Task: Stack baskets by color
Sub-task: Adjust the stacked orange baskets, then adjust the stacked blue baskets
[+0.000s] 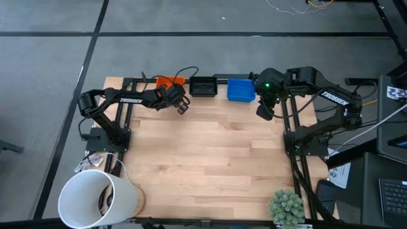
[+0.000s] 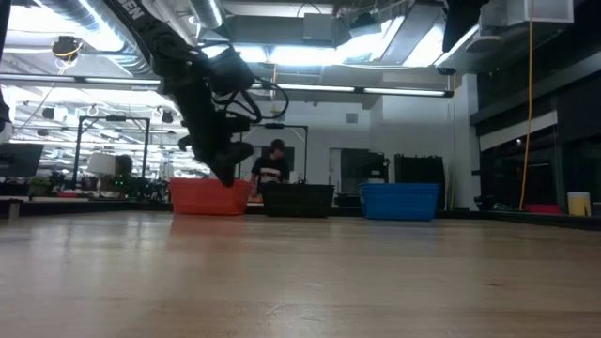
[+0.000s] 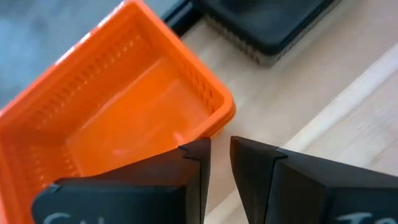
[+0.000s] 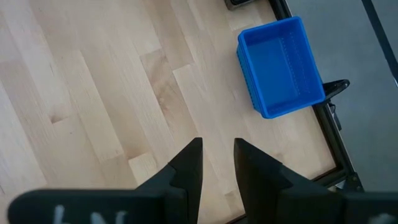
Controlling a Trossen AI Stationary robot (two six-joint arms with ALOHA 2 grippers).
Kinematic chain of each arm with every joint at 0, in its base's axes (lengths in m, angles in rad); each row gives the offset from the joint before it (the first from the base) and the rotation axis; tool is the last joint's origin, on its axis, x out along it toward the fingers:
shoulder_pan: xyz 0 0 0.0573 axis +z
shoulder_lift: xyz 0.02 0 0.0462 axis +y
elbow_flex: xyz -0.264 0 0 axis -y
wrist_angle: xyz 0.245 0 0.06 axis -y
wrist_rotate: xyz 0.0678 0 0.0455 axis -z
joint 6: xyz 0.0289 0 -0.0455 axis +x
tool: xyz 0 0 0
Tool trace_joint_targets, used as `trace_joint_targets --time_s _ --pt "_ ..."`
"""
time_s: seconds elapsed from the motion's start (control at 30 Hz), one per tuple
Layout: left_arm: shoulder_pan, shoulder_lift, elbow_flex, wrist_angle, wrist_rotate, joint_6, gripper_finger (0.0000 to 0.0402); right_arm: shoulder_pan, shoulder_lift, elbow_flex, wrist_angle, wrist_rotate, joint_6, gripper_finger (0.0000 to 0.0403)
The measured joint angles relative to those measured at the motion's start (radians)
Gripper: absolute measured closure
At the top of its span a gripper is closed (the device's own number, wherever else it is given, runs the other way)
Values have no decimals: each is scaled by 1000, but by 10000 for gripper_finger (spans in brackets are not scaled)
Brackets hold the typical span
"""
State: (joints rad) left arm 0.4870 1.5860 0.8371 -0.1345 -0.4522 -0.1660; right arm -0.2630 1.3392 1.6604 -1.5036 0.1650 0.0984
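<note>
Three baskets stand in a row along the table's far edge: an orange basket [image 1: 168,81] [image 3: 124,106] at the left, a black basket [image 1: 203,86] [image 2: 299,200] in the middle and a blue basket [image 1: 241,89] [image 4: 280,65] at the right. Each rests on its bottom, open side up. My left gripper [image 1: 182,107] [image 3: 221,152] hangs slanting down just on the near right side of the orange basket, its fingers a little apart with nothing between them. My right gripper [image 1: 264,113] [image 4: 217,155] is raised high on the near right of the blue basket, open and empty.
A large white cylinder [image 1: 95,198] lies at the near left corner and a small green plant [image 1: 286,207] stands at the near right. Bare wooden tabletop [image 1: 210,152] fills the middle. A person [image 2: 274,164] shows far off in the room behind the table.
</note>
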Motion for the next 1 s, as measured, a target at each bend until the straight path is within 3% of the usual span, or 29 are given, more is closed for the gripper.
trace_joint_targets --time_s 0.3,0.43,0.57,0.83,1.0 --pt "-4 0 0 15 51 19 347 0 0 0 -2 0 25 312" --pt "-54 0 0 14 85 19 347 0 0 -10 25 0 24 312" --pt "-124 -29 0 9 119 14 347 0 0 -109 144 -1 8 312" --pt "-244 -155 2 -78 114 17 347 7 2 -548 746 -166 -186 312" --pt "-262 -170 1 -200 92 -48 347 0 2 -766 1085 -167 -209 312"
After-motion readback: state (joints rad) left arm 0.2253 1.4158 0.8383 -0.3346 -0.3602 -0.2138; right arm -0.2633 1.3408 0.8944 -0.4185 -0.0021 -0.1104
